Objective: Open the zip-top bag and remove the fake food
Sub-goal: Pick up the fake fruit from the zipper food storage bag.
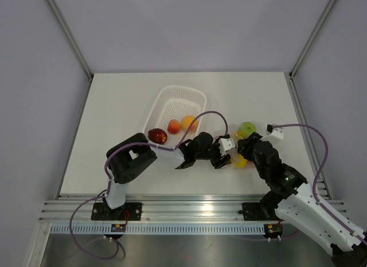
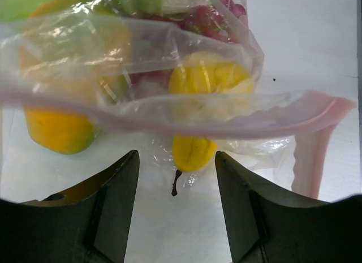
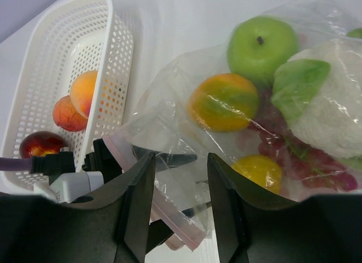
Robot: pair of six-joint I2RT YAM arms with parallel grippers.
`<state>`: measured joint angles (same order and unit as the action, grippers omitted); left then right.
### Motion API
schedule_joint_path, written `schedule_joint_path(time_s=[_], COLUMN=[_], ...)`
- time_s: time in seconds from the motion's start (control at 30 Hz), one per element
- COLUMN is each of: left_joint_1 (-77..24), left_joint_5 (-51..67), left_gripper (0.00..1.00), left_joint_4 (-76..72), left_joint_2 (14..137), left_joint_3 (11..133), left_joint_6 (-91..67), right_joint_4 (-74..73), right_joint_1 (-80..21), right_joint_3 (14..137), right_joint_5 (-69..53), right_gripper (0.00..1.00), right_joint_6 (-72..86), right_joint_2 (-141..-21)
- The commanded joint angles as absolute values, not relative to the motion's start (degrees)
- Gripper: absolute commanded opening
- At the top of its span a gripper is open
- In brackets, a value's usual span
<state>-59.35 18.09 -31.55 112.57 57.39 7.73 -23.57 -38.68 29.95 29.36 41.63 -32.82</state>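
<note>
The zip-top bag (image 1: 242, 147) lies right of the basket, its pinkish zip strip (image 2: 169, 113) (image 3: 169, 218) at the mouth. Inside are fake food pieces: a green apple (image 3: 261, 48), an orange-green fruit (image 3: 223, 102), a pale leafy piece (image 3: 328, 104), dark red grapes (image 3: 283, 138) and a yellow pear (image 2: 192, 152). My left gripper (image 2: 175, 161) (image 1: 221, 155) is open at the bag's mouth, the pear's stem end between its fingertips. My right gripper (image 3: 181, 161) (image 1: 248, 145) is open above the bag, loose plastic and the zip strip showing between its jaws.
The white perforated basket (image 1: 172, 97) (image 3: 107, 59) stands just left of the bag. It holds a red apple (image 1: 157, 136) and two orange-red fruits (image 1: 175, 127) (image 1: 189, 123). The left arm's cable arcs over the basket. The table's side rails run left and right.
</note>
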Motion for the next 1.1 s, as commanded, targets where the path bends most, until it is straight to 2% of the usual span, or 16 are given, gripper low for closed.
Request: schedule_joint_path(time_s=[0.0,0.2,0.37,0.67,0.83,1.07], left_joint_1=[-59.8,-60.2,-61.0,-62.7,-63.2,-64.0], left_joint_5=[21.0,22.3,22.8,24.3,23.5,21.8], left_gripper=[0.59,0.58,0.58,0.58,0.58,0.58], left_joint_4=[-34.6,-34.3,-32.6,-31.0,-31.3,-32.9], left_joint_2=[112.7,113.2,114.0,115.0,115.7,116.8], left_joint_3=[58.0,58.6,59.7,60.9,61.3,62.1], left_joint_6=[9.3,10.5,11.8,14.8,15.1,14.9], right_joint_4=[-26.6,-31.6,-31.7,-27.2,-26.0,-32.1], right_joint_1=[-38.9,-39.0,-37.7,-21.5,-19.2,-19.2], right_joint_3=[32.4,33.6,32.9,30.8,30.4,34.4], right_joint_5=[35.9,40.3,39.4,20.7,13.6,14.7], right_gripper=[0.49,0.41,0.39,0.40,0.39,0.37], right_joint_6=[44.9,51.7,54.8,53.5,56.5,57.6], right_joint_2=[-32.4,-35.2,-37.1,-44.0,-48.7,-55.5])
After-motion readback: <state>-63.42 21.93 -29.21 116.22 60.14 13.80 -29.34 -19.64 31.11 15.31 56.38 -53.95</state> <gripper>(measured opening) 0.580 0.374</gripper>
